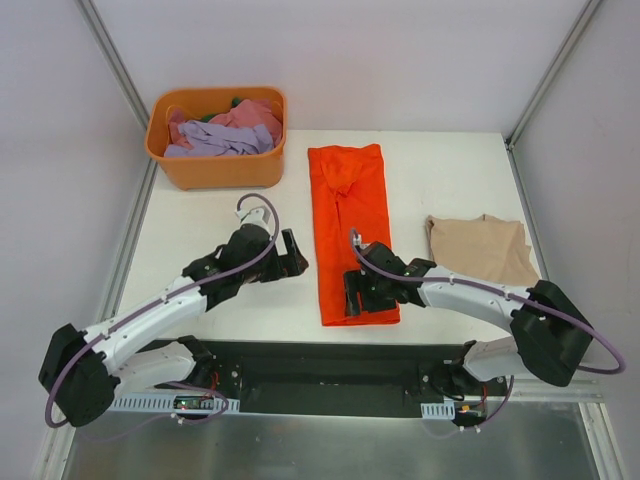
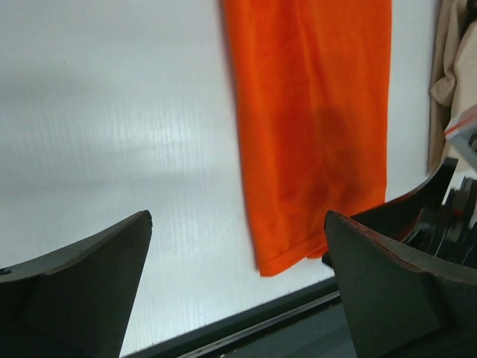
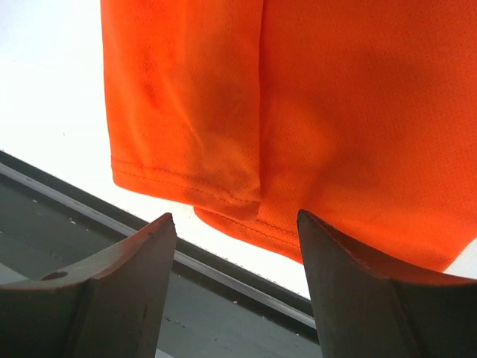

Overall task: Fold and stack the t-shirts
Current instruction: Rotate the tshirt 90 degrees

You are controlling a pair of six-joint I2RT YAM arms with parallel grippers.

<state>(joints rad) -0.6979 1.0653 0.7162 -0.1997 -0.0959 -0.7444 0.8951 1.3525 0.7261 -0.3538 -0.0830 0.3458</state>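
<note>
An orange t-shirt (image 1: 350, 215) lies folded into a long narrow strip down the middle of the white table (image 1: 440, 180). It also shows in the left wrist view (image 2: 313, 127) and the right wrist view (image 3: 298, 112). My right gripper (image 1: 354, 296) is open and empty, hovering over the shirt's near hem (image 3: 223, 195). My left gripper (image 1: 292, 252) is open and empty, just left of the shirt's middle. A beige t-shirt (image 1: 480, 250) lies folded at the right, also seen in the left wrist view (image 2: 447, 82).
An orange basket (image 1: 216, 165) at the back left holds crumpled purple and pink shirts (image 1: 222, 134). The table's near edge and a dark rail (image 3: 223, 276) run just below the orange hem. Frame posts stand at the back corners.
</note>
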